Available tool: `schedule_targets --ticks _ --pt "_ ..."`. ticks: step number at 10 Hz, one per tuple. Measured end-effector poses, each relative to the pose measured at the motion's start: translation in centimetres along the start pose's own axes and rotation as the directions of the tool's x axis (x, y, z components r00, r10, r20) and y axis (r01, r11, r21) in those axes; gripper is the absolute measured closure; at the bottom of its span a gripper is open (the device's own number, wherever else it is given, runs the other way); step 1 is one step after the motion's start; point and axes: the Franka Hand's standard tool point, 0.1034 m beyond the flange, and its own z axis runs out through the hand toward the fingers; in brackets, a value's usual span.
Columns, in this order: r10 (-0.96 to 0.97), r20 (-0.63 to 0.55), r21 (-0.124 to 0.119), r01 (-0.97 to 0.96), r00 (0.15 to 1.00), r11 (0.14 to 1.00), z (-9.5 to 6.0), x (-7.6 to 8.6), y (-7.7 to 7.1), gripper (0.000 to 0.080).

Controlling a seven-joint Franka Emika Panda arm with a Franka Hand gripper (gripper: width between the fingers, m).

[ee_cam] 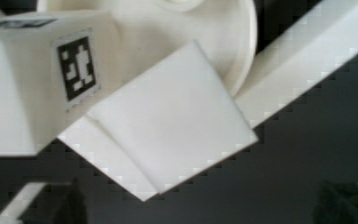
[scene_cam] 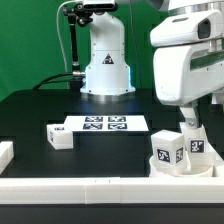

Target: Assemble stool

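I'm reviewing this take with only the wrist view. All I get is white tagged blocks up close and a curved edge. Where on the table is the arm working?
Observer: The gripper hangs at the exterior view's right, just above a cluster of tagged stool parts near the front rail.
Operator: Are there parts anywhere else?
Observer: Yes. One loose leg lies alone toward the exterior view's left, by a corner of the marker board.
Operator: Is the gripper holding anything?
Observer: No. Its jaws stand open, and I can see nothing between them.
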Motion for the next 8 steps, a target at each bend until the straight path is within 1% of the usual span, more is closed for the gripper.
schedule_targets --ticks 2,3,5,6,7,8 --pt "-0.184 0.018 -0.005 0.184 0.983 0.983 0.3 -0.2 0.0 0.0151" --pt "-0.287 0.031 -0.005 0.287 0.957 0.958 0.6 -0.3 0.0 0.0151" --pt "-0.406 0.051 -0.001 0.406 0.913 0.914 1.1 -0.6 0.0 0.0151" --pt "-0.479 0.063 0.005 0.48 0.875 0.877 1.3 -0.8 0.2 0.0151" --pt "-0.508 0.07 0.006 0.508 0.859 0.861 1.3 -1.0 0.3 0.0151" --pt "-0.499 0.07 0.006 0.5 0.864 0.866 1.4 -1.0 0.3 0.0151"
